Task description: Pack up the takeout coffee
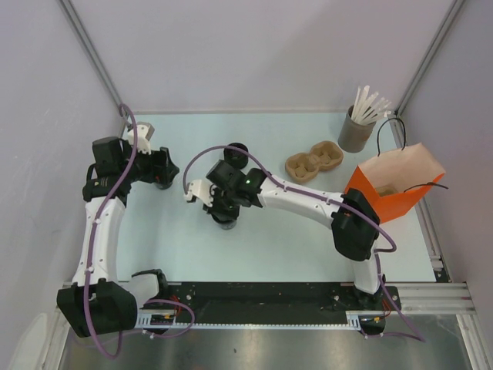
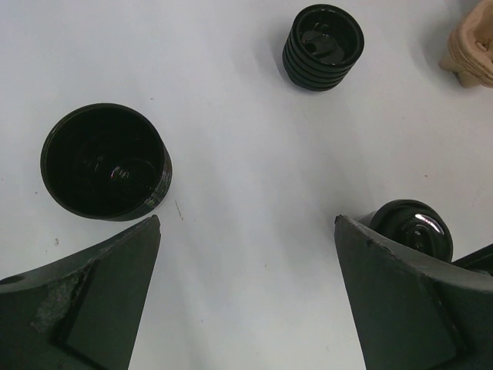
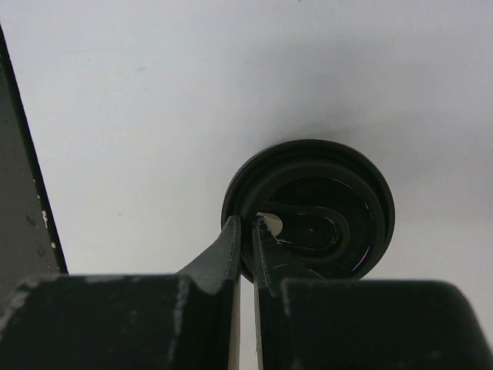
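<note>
On the bench [image 1: 293, 239], right claw [image 3: 248, 227] is clenching the coffee [image 3: 331, 193] rim, likely needing a lift to the bag [image 1: 385, 202]; left claw [image 2: 246, 221] is gaping.

A pale blue-white table [image 1: 269, 247] is sitting inside plain lilac-grey walls [image 1: 254, 54] that are enclosing its far, left and right edges. Two metal struts [image 1: 87, 46] are rising from the far corners. A black rail [image 1: 262, 297] is running along the near edge. Even light is casting soft shadows.
</note>
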Available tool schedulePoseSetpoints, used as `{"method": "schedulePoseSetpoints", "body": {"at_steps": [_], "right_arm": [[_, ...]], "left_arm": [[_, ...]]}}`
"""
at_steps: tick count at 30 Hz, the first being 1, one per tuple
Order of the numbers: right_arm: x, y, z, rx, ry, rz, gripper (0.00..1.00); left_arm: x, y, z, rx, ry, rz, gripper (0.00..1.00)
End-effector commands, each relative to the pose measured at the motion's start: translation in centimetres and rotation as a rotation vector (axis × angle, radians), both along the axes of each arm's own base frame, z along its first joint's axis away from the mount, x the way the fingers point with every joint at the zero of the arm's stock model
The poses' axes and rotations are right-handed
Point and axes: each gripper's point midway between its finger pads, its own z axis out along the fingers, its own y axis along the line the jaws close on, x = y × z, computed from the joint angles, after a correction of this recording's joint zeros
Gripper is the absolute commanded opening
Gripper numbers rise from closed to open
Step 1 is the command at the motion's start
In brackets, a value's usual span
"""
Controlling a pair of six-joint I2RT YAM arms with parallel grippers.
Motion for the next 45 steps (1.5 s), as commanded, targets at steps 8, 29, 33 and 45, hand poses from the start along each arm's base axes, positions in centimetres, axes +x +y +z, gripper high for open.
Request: {"method": "schedulePoseSetpoints", "body": {"at_steps": [8, 29, 33, 45], "right_arm": [[1.4, -3.4, 4.7, 0.058, -0.032, -0.046, 0.00], [-0.5, -20.4, 5.4, -0.025, -0.056, -0.166, 0.00], [-2.7, -23.0, 5.0, -0.034, -0.046, -0.135, 0.00], [-5.8, -28.6, 1.1, -0.096, -0.027, -0.165, 0.00]], "left_arm": [[0.0, 0.1, 1.2, -0.012, -0.047, 0.008, 1.00], [-0.2, -0.5, 1.1, -0.038, -0.044, -0.024, 1.00], [-0.1, -0.7, 0.8, -0.048, -0.035, -0.036, 1.00], [0.0, -0.9, 0.3, -0.060, -0.020, -0.047, 1.00]]}}
